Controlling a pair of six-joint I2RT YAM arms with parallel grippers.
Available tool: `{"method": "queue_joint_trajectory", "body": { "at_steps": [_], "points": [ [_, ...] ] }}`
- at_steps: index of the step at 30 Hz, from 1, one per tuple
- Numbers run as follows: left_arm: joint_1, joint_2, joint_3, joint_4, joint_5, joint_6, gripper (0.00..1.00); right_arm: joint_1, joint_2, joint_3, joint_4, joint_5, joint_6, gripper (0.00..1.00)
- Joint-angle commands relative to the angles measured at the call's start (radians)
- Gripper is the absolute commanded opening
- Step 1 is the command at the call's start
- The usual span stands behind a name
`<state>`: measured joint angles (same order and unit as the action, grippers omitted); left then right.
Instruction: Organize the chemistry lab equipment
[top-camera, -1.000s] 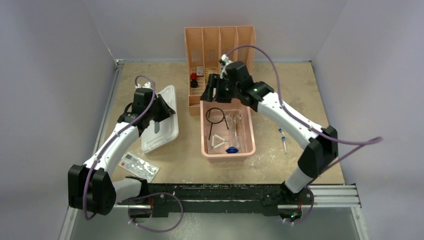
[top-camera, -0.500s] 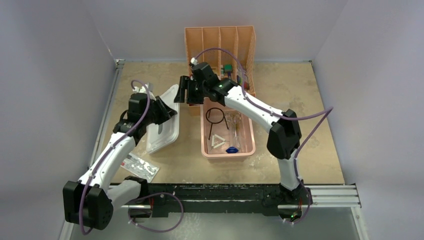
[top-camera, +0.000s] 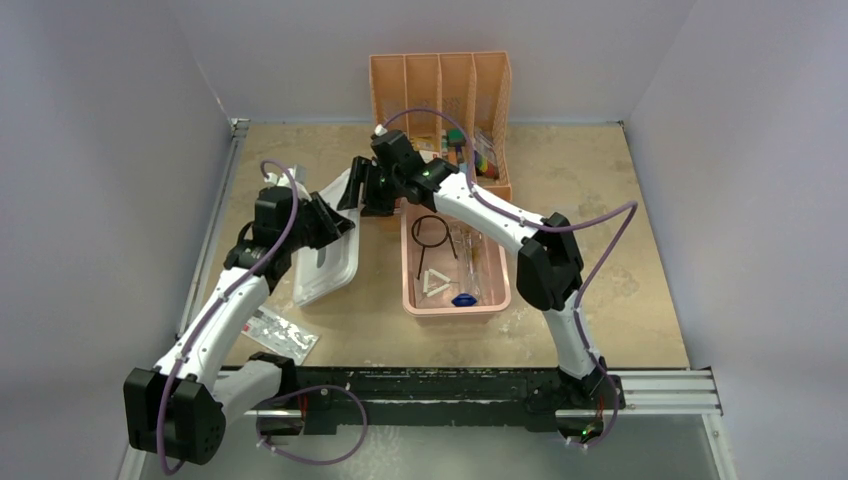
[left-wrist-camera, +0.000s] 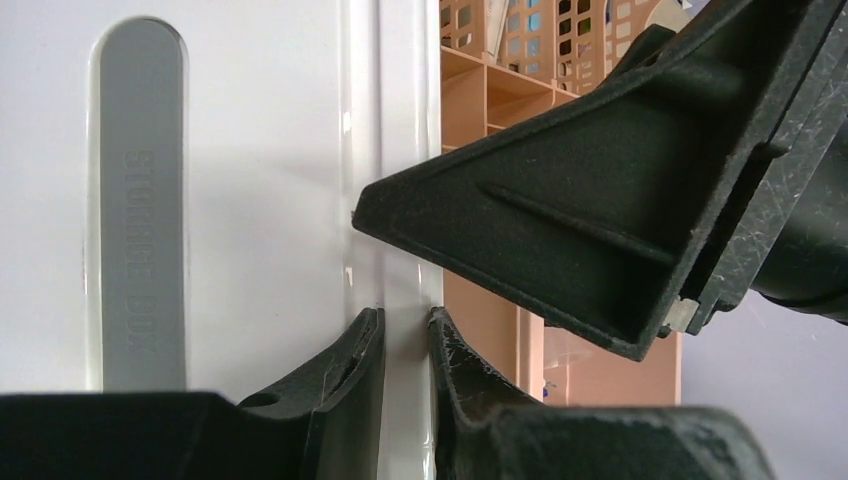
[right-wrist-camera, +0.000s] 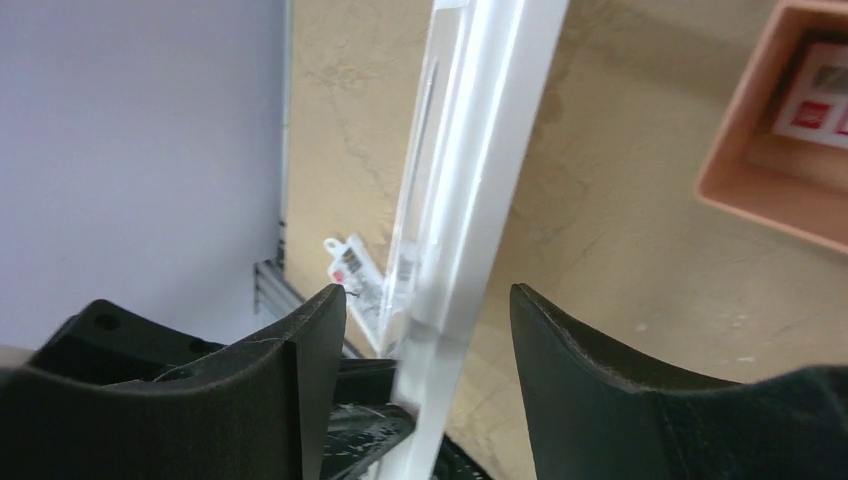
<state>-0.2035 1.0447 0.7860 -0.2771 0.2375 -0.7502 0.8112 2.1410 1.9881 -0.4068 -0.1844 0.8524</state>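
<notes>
Now left gripper (left-wrist-camera: 405, 325) pinches the white lid (left-wrist-camera: 260, 200) rim, right gripper (right-wrist-camera: 428, 300) open astride it (close squarely b4 lifting).

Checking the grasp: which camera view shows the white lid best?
Top external: only there does nearly the whole white lid show. Left wrist shows just its flat face with a grey strip, the rim pinched in the left pincer. Right wrist shows only its edge, passing between the fingers of the open right pincer.
</notes>
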Motion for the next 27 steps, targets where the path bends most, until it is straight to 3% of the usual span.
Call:
{"method": "queue_joint_trajectory", "body": {
  "at_steps": [1, 6, 11, 16, 20, 24, 27],
  "points": [
    [0.001, -0.042, -0.006, 0.063, 0.019, -0.008, 0.04, 0.005, -0.030, -0.004, 0.097, -0.077, 0.106, 0.61],
    [0.001, -0.057, -0.008, 0.048, 0.022, -0.006, 0.04, 0.004, -0.032, -0.013, 0.085, -0.079, 0.137, 0.35],
    [0.000, -0.091, 0.007, 0.025, 0.012, -0.007, 0.14, 0.003, -0.073, -0.039, 0.098, -0.003, 0.102, 0.10],
    [0.001, -0.078, 0.091, -0.032, 0.009, -0.003, 0.40, -0.008, -0.150, -0.061, 0.129, 0.014, 0.023, 0.03],
    [0.002, -0.069, 0.271, -0.116, 0.025, -0.010, 0.55, -0.046, -0.243, -0.058, 0.083, -0.011, -0.027, 0.02],
    [0.003, -0.031, 0.532, -0.216, 0.014, -0.009, 0.65, -0.092, -0.359, -0.076, 0.041, -0.064, -0.064, 0.01],
    [0.003, 0.001, 0.625, -0.277, -0.041, -0.012, 0.69, -0.135, -0.440, -0.119, 0.040, -0.125, -0.066, 0.00]
  ]
}}
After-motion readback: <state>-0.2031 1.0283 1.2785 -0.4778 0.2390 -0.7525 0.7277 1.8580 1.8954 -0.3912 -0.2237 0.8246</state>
